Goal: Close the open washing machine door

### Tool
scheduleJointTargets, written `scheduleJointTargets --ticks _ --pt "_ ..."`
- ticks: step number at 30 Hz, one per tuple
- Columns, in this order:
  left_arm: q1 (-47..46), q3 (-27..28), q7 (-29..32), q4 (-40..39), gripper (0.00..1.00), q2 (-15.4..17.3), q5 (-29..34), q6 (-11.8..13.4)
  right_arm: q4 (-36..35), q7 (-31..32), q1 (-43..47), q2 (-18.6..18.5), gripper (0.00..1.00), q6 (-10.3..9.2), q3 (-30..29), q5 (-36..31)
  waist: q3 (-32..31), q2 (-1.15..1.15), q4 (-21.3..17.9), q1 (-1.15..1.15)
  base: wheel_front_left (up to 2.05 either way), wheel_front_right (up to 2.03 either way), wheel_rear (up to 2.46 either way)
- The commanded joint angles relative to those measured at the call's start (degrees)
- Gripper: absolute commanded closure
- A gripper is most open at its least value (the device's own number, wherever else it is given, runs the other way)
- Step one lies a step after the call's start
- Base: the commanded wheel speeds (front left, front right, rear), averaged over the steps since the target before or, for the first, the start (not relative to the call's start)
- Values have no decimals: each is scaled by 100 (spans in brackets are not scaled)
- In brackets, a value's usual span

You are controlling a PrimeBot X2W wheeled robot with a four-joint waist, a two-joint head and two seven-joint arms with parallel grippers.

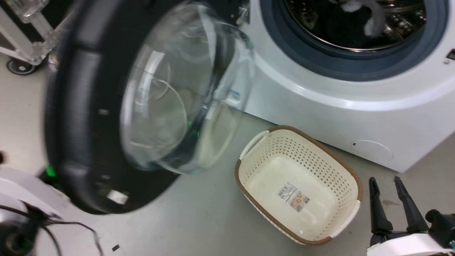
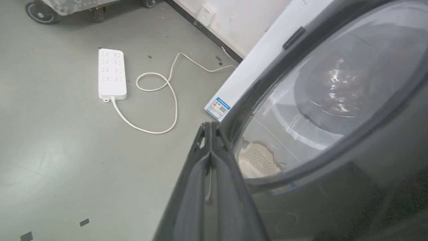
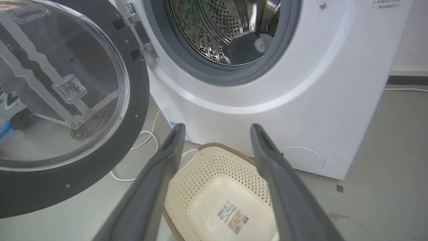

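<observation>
The grey floor (image 1: 199,220) before me carries the white washing machine (image 1: 337,106), with a cream laundry basket (image 1: 273,145) just beside its front. Off to the machine's side lie a white power strip (image 2: 112,73) and its looped cord (image 2: 174,100).

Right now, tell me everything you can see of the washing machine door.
The washing machine door is a large round black ring around a bulging clear glass bowl. It stands swung open and upright, hung on two metal hinges at the edge of the washing machine opening. It looks blurred in the head view. The left claw, shut, sits close beside the door's outer rim; whether they touch I cannot tell.
</observation>
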Motion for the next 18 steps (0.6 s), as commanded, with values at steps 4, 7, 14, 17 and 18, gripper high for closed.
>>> scheduleJointTargets --ticks 4,7,14,17,18 --pt "473 -855 120 -855 100 174 -628 -72 69 -99 -3 3 0 5 -112 173 -142 0 262 0 0 0 0" --pt "628 -1525 68 -1364 100 307 -828 -91 109 -135 5 3 0 5 -143 256 -209 0 405 0 0 0 0" --pt "209 -3288 -257 -1907 100 507 -1023 -135 193 -219 -78 4 0 5 -132 473 -238 0 457 0 0 0 0" --pt "-199 -4001 -454 -1822 100 558 -1081 -154 228 -255 -128 4 0 6 -113 573 -191 0 274 0 0 0 0" --pt "-348 -4202 -544 -1766 100 568 -1118 -160 244 -267 -148 4 0 6 -104 605 -174 0 178 0 0 0 0"
